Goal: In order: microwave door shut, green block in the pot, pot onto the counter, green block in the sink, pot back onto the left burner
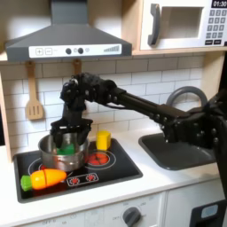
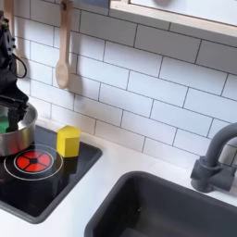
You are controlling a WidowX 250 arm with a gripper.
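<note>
White subway tile (image 1: 133,75) with grey grout is running across the back wall in both exterior views, catching soft, even light. Up top in the first exterior view, a dark grey range hood (image 1: 66,35) is hanging over the cooking area, its pale front strip carrying small knobs. A wooden spatula (image 1: 34,93) is hanging against the tile at the first exterior view's left, and it is showing as a wooden spoon-like shape (image 2: 62,56) in the second exterior view. Below, white cabinet fronts (image 1: 133,213) are showing a round dark knob.
</note>
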